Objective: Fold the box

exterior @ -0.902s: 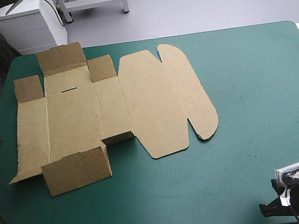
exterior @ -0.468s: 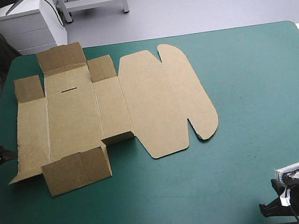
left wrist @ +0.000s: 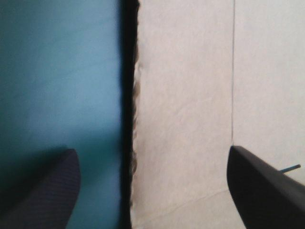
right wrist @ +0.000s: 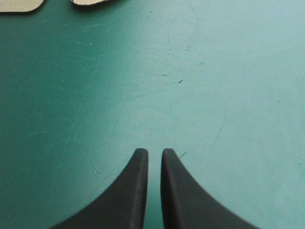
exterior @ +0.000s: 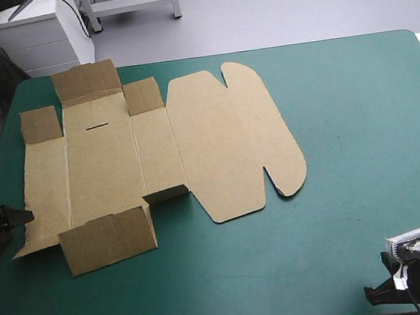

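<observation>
Lying flat on the left part of the table [exterior: 358, 134], the box [exterior: 121, 167] is an unfolded brown sheet. Its left panel reaches close to the table's left edge. The lid [exterior: 231, 140], with rounded lobes, spreads past the table's middle. The near flap [exterior: 107, 241] and the far flap [exterior: 85, 82] stand tilted up a little from the sheet. A thin slot [exterior: 95, 126] shows in the panel below the far flap.

Cover [exterior: 230, 276]: teal-green, smooth and matte, bare over the right third. Seen close from the right wrist, it carries fine scratches [right wrist: 167, 76].

Left gripper [left wrist: 151, 151]: low at the table's left edge, at the box's near-left corner. Its black fingers [left wrist: 47, 191] stand wide apart and hold nothing. One is over the cover, the other over the board, with the sheet's ragged left edge between them. A dark shadow line follows that edge.

Right gripper [right wrist: 153, 152]: at the near-right corner, well apart from the box. Its fingers are nearly closed with nothing between them, pointing across bare cover toward the lid's lobes.

Beyond the far edge: grey floor [exterior: 292, 6], and a white cabinet [exterior: 40, 40] off the far-left corner.
</observation>
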Tool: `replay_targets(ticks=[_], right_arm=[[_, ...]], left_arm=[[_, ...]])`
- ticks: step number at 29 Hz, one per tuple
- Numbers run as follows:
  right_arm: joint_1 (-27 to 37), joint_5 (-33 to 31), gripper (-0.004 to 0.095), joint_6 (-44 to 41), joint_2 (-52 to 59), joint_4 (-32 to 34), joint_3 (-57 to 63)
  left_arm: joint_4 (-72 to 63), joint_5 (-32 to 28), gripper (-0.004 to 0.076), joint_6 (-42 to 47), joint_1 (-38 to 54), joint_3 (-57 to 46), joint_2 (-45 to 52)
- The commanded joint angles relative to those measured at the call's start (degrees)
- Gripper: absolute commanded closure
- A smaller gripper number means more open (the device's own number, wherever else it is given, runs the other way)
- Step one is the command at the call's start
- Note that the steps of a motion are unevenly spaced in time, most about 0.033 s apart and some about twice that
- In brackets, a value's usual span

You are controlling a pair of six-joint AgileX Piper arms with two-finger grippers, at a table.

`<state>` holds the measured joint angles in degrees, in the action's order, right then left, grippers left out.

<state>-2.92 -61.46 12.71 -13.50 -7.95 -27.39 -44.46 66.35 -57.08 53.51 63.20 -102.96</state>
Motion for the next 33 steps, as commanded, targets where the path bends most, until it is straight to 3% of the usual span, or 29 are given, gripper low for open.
replay_targets(ticks=[1, 6, 12, 21, 31, 33], right_arm=[[-0.30, 3.33, 0.0819, 0.13, -0.90, -0.28, -1.44], [-0.30, 3.33, 0.0819, -0.21, -0.90, -0.05, -1.44], [-0.30, 3.33, 0.0819, -0.21, -1.00, -0.05, -1.44], [-0.30, 3.33, 0.0819, -0.32, -1.00, 0.08, -1.44], [-0.30, 3.33, 0.0819, -0.32, -1.00, 0.08, -1.44], [-0.30, 3.33, 0.0819, -0.32, -1.00, 0.08, -1.44]], left_arm=[[-2.98, -2.26, 0.0113, -3.00, -0.35, 0.16, -1.66], [-2.74, -0.49, 0.0113, -3.88, -0.35, 0.16, -4.99], [-3.64, 7.85, 0.0113, -3.65, -0.35, 0.16, -9.75], [-2.73, 7.83, 0.0113, -2.36, -2.80, 0.56, -11.04], [2.58, 7.49, 0.0129, -1.88, -12.74, 2.43, -11.04], [1.63, 7.81, 0.0161, -0.07, -14.49, 3.96, -11.04]])
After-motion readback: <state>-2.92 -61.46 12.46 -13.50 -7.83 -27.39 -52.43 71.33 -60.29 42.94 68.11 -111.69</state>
